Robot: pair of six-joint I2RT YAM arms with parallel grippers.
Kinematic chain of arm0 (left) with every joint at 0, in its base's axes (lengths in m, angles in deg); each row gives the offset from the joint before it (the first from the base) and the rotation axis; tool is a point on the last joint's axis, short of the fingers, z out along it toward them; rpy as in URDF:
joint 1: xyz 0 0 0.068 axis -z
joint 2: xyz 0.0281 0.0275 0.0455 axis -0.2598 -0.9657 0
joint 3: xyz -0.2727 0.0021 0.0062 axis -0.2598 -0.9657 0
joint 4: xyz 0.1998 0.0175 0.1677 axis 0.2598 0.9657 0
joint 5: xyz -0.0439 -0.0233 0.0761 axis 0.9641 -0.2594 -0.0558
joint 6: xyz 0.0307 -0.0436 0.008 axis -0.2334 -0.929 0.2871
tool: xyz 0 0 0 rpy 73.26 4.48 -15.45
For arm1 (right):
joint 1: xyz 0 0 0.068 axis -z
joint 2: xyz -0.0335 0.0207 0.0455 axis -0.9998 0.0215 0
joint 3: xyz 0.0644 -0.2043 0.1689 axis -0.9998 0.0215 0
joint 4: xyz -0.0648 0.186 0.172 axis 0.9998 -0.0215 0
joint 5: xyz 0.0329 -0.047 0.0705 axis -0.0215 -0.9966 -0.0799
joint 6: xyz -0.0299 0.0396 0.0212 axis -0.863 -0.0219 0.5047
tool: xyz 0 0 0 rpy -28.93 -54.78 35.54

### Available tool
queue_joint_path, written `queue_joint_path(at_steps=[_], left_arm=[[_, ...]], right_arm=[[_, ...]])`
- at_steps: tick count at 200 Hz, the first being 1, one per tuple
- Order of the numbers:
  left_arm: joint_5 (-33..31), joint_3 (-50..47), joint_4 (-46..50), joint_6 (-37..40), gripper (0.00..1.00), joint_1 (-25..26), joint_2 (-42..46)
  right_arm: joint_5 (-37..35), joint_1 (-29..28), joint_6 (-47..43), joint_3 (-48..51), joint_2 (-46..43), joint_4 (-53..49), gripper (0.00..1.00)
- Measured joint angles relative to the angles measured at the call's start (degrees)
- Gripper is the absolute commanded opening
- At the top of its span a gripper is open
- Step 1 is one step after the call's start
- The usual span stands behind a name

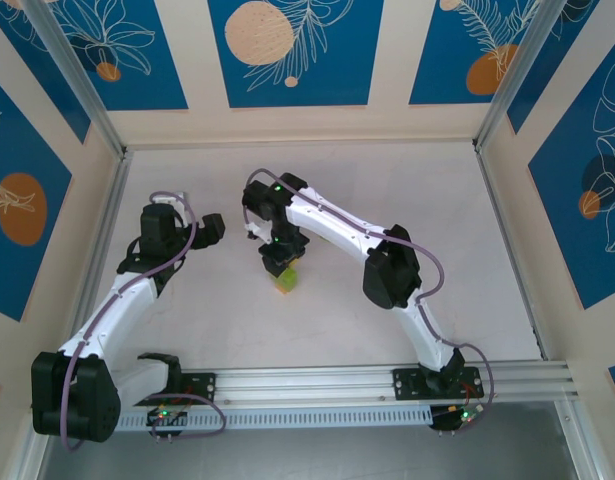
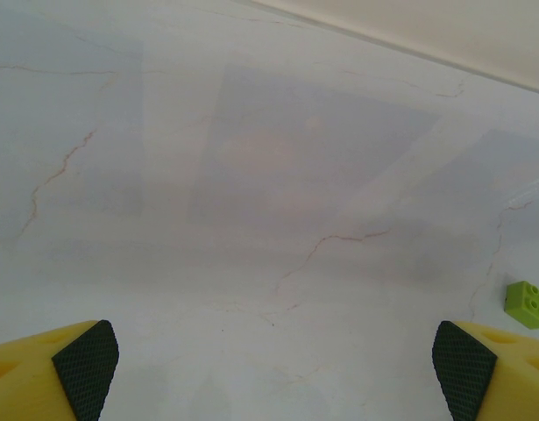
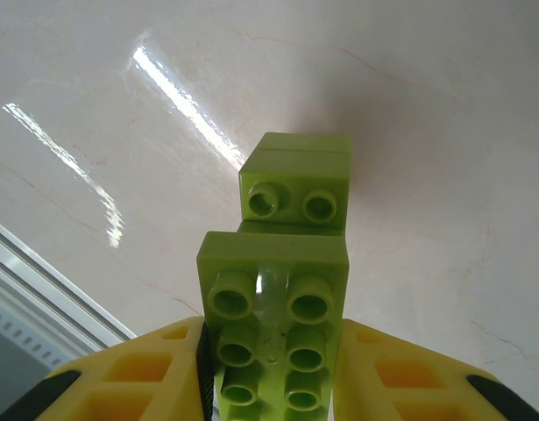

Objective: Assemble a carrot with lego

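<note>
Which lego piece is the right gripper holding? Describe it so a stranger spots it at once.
At the middle of the white table, the right gripper points down. Its yellow fingers clamp the lime-green brick stack: a long studded brick with a smaller one joined beyond it. The other lime brick lies loose and alone.

Carrot, lower end: the carrot (image 3: 282,289) runs off the bottom edge of the right wrist view, so its full length and brick count cannot be told.
Carrot from above: a tiny yellow-green blob (image 1: 286,283), its top tucked under the right gripper (image 1: 280,262); the separate bricks are too small to make out.
Right gripper's fingers (image 3: 129,381): cut off by the bottom edge.
Left gripper (image 2: 273,360): its padded fingertips (image 2: 85,360) sit at the lower corners, the rest out of frame.
Lime-green brick (image 2: 528,304): clipped by the right edge of the left wrist view; whether it joins others cannot be told.
</note>
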Motion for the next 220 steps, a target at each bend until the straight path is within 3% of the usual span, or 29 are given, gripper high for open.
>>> queue_joint_path(at_steps=[110, 220], left_arm=[[0.00, 0.00, 0.00, 0.00, 0.95, 0.00, 0.00], [0.00, 0.00, 0.00, 0.00, 0.95, 0.00, 0.02]], right_arm=[[-0.17, -0.15, 1.07, -4.92, 3.08, -4.39, 0.35], [-0.04, 1.14, 1.53, -3.56, 2.01, -1.51, 0.35]])
